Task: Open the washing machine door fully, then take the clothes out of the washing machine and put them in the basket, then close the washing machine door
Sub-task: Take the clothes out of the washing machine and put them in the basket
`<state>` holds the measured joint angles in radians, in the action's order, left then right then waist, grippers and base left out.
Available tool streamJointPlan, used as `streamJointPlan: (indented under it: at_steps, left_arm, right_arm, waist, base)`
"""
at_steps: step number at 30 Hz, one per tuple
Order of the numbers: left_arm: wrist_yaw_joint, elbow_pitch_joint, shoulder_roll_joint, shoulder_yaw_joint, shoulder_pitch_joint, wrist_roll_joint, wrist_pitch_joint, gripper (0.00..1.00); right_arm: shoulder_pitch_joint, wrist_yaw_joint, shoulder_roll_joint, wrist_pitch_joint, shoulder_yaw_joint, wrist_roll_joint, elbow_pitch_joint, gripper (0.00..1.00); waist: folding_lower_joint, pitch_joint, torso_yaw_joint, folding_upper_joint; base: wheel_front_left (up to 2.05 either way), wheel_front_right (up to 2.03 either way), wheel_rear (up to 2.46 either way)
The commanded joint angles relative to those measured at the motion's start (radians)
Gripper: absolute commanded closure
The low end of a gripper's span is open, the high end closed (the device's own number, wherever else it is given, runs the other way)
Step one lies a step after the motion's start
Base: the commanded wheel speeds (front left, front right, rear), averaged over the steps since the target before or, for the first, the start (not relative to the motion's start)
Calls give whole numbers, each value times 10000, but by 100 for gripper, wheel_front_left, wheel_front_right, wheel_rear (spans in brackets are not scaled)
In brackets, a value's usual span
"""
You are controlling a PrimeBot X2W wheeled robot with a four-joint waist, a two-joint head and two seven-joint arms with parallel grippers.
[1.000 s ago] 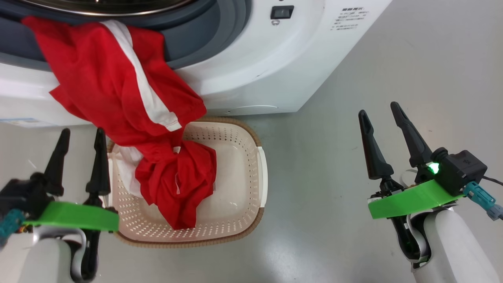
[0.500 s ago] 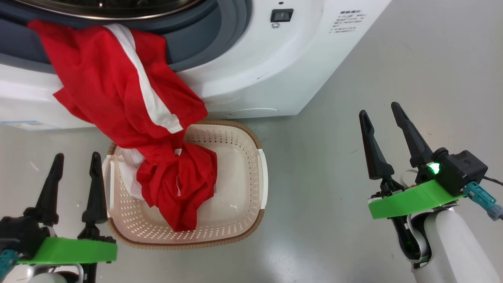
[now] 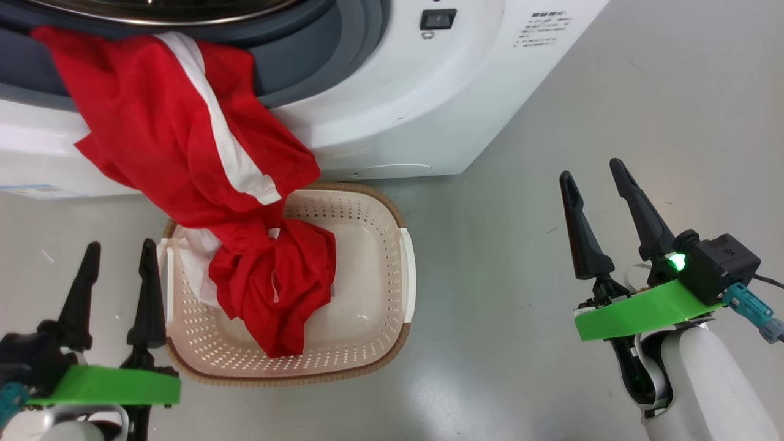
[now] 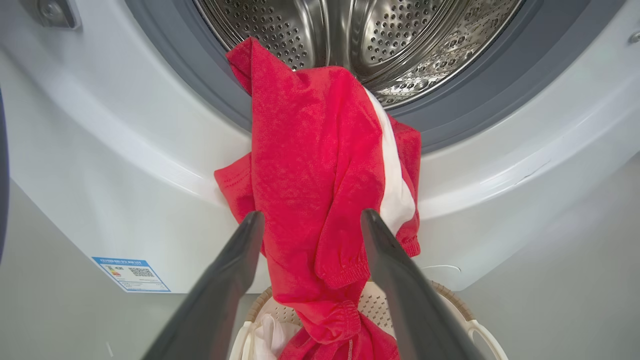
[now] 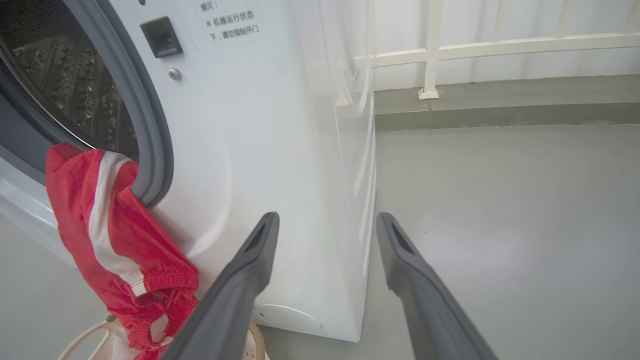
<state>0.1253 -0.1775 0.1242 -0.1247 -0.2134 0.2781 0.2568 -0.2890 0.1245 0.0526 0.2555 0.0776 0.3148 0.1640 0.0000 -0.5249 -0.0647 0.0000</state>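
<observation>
Red clothes [image 3: 184, 141] with a white stripe hang from the drum mouth of the white washing machine [image 3: 398, 110], and their lower end is bunched in the cream basket [image 3: 407, 269] on the floor below. In the left wrist view the clothes [image 4: 305, 150] drape over the grey ring under the steel drum [image 4: 400, 40]. The mouth is uncovered; the washing machine door is out of view. My left gripper [image 3: 120, 245] is open and empty, just left of the basket. My right gripper [image 3: 589, 168] is open and empty, far to the right over bare floor.
Grey floor surrounds the basket and runs to the right of the machine [image 5: 275, 125]. A white railing [image 5: 430, 50] on a low kerb stands behind it. A blue label [image 4: 131, 274] sits low on the machine's front.
My left gripper has pulled back slightly, away from the basket's left rim, and stays open. The right arm has not moved. The clothes hang as before.
</observation>
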Motion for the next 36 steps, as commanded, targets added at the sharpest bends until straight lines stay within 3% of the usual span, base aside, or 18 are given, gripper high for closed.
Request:
streamJointPlan:
  at_steps: [1,25,36]
  left_arm:
    - [54,34,327,-241,-196,118,49,0]
    - [54,-5686,1635,603,-4749,991,49,0]
    - [54,-7024,2025,1371,-5750,1281,49,0]
  right_arm:
    - [105,62,-24,63,189,25,-247,0]
    - [-155,62,-24,63,446,189,-270,0]
    - [-177,62,-24,63,566,230,-295,0]
  waist:
    - [0,-24,7,0]
    - [0,-457,-340,0]
    - [0,-548,-554,0]
  base:
    - [0,0,0]
    - [0,0,0]
    - [0,0,0]
